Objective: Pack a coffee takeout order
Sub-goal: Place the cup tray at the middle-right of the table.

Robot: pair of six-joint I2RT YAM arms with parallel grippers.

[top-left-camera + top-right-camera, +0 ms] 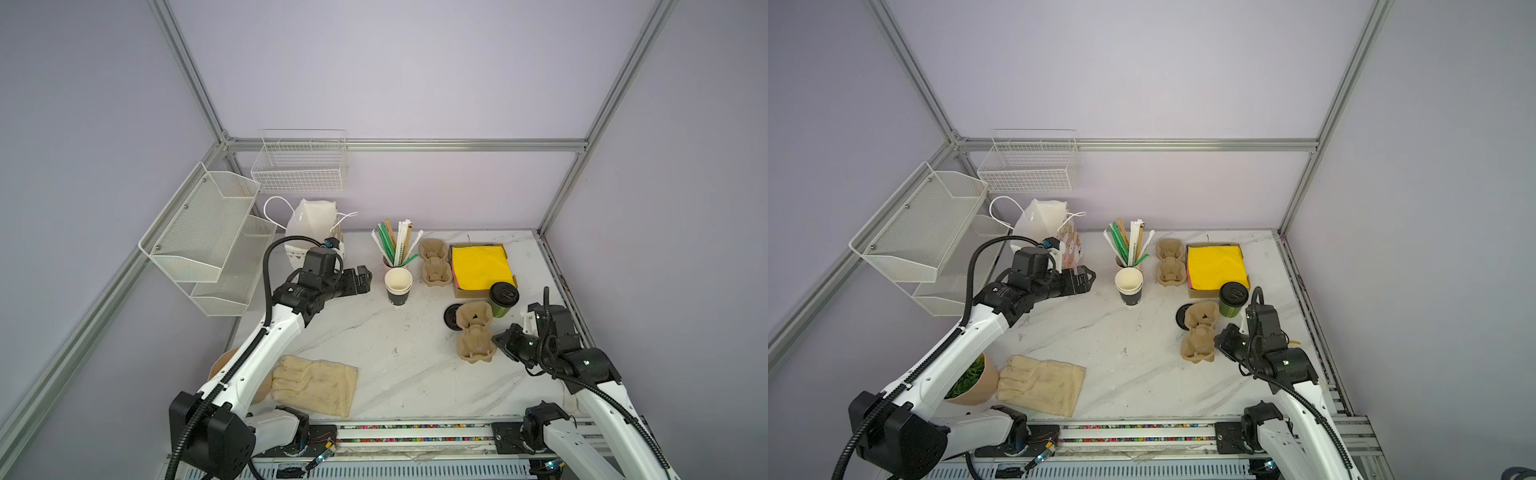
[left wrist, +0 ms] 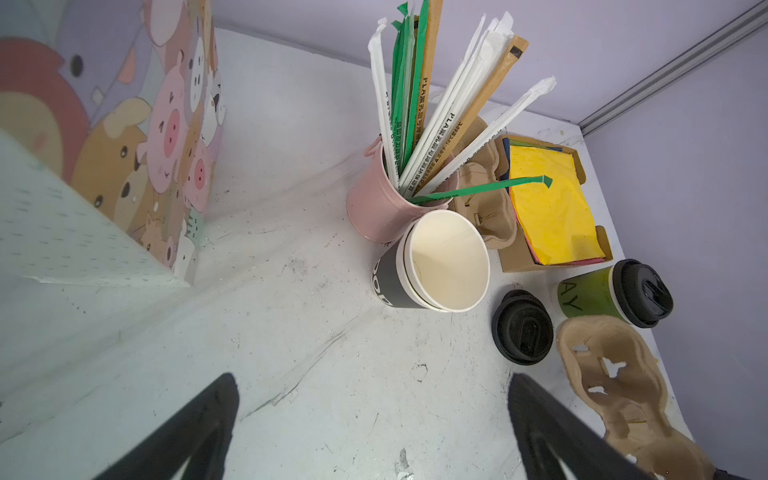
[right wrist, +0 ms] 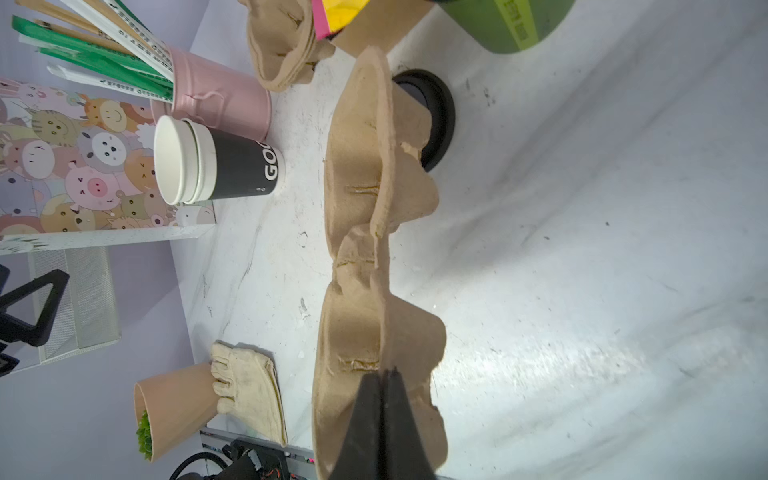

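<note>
The right gripper (image 3: pixel 382 374) is pinching the near rim of the carrier (image 1: pixel 476 337). Its fingers (image 3: pixel 365 419) are pressing together with only the thin pulp edge between them, and their bases are running out of the right wrist view. The carrier is hanging above the surface (image 1: pixel 395 345) near its right edge, with its far pocket covering part of a loose lid (image 1: pixel 451 316). That end is not resting on the lid but only passing over it. Just behind it the lidded cup (image 1: pixel 503 300) is standing upright beside the front corner of the box (image 1: pixel 461 291), where the yellow sheet (image 1: pixel 482 266) is lying on top. Only a thin pink edge is showing from the sheets beneath, and the right wrist view is cutting the cup down to a green slice. The left gripper (image 1: pixel 1087 277) is hovering over the surface between the printed bag (image 2: pixel 166 137) and the nested cups (image 1: pixel 398 284). Its fingers (image 2: pixel 199 428) are spreading wide and holding nothing, and only their ends are showing in the left wrist view. Spare carriers (image 1: pixel 434 262) are sitting behind the straws (image 1: pixel 395 245), which are partly screening them in the left wrist view. In both top views the left arm (image 1: pixel 257 345) is crossing over the plant pot (image 1: pixel 984 387) beside the glove (image 1: pixel 316 384).
</note>
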